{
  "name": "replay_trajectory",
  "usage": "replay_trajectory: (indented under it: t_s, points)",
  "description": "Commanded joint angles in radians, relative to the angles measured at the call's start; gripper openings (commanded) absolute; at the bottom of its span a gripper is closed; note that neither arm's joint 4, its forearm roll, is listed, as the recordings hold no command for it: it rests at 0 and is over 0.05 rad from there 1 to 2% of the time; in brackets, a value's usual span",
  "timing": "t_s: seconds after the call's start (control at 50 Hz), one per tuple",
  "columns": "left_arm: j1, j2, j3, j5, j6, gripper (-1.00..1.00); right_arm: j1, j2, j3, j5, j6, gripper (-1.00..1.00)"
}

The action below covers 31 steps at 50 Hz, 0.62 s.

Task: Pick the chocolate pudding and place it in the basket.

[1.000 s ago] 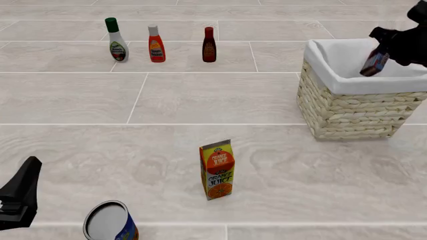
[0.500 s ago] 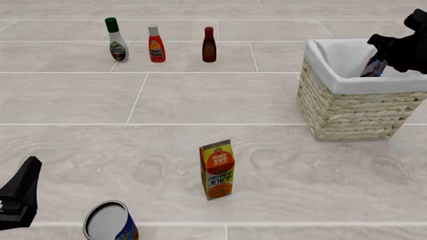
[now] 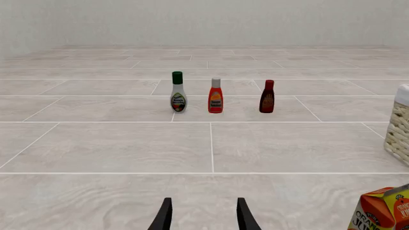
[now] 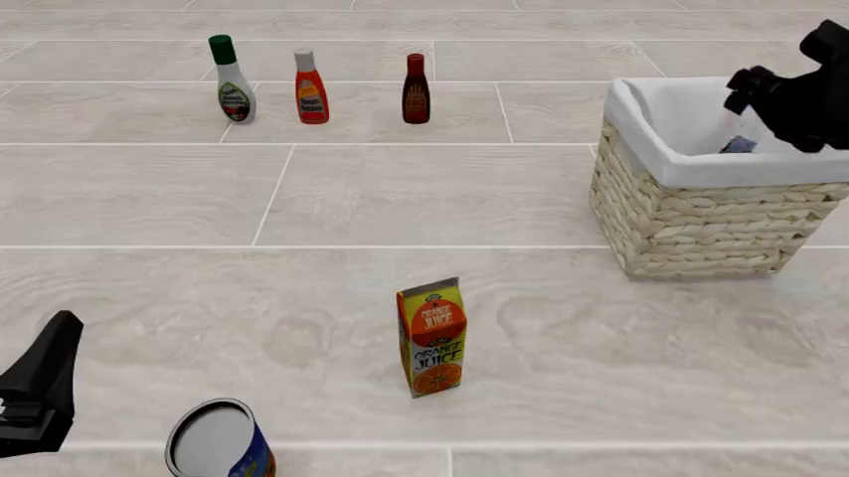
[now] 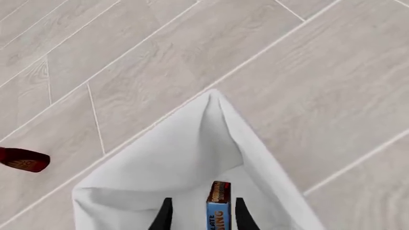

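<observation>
chocolate pudding (image 5: 218, 208) down inside the basket (image 4: 690, 214), right gripper (image 5: 200, 213) above it, fingers spread, not pinching it; left gripper (image 3: 203, 215) low, fingers apart, holding nothing

Straw-woven basket (image 4: 690, 224), white lining

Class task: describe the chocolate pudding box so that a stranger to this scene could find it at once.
Start at the wicker basket with the white lining, on the floor at the right. Inside it, below the right gripper, sits the chocolate pudding: a small dark brown box with a blue face, the only item in the basket.
</observation>
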Motion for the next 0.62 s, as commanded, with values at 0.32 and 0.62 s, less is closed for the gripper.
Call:
replay_trajectory:
  t_s: [0.32,0.62]
  points:
    - [0.0,0.0,0.0,0.0,0.0,1.0,0.013,-0.014,-0.001,-0.005,0.036,1.0]
    - [0.0,0.0,0.0,0.0,0.0,1.0,0.027,-0.037,-0.003,-0.002,0.051,1.0]
